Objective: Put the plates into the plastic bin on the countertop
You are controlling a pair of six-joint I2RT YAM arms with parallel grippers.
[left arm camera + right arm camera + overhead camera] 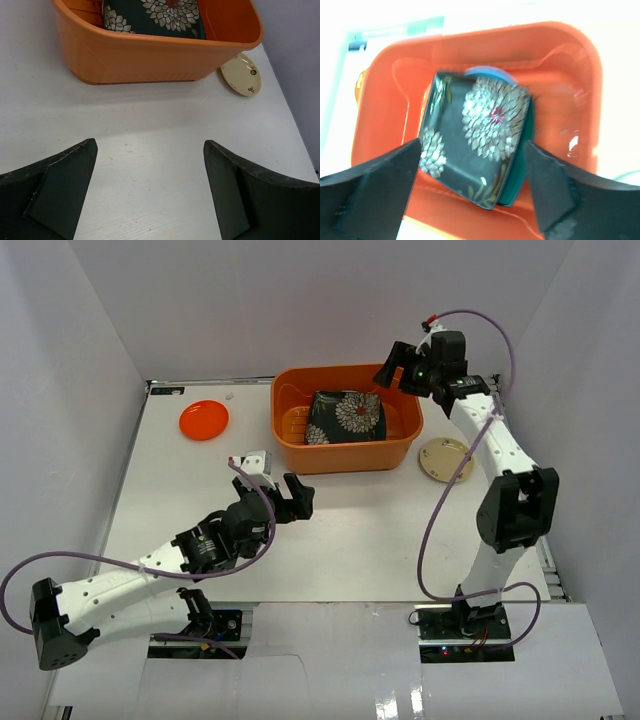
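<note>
White counter [350, 530] with an orange plastic bin [345, 458] at the back. In the bin, a square black flowered plate [346, 417] lies on a teal plate [520, 175] and a light blue one [487, 73]. The right claw [398, 375] hovers over the bin, open and empty. The left claw [300, 498] is open above bare counter. An orange-red plate [204, 420] lies well left of the bin, and a small beige plate [445, 459] just right.

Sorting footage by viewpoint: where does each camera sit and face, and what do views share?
Top external: high behind the bases, looking down on the countertop; both arms, left gripper, right gripper show.
Left wrist: low, facing the plastic bin and beige plate; own open fingers.
Right wrist: above the bin, looking down on the black flowered plate; own open fingers.
Shared: all show bin and flowered plate.
</note>
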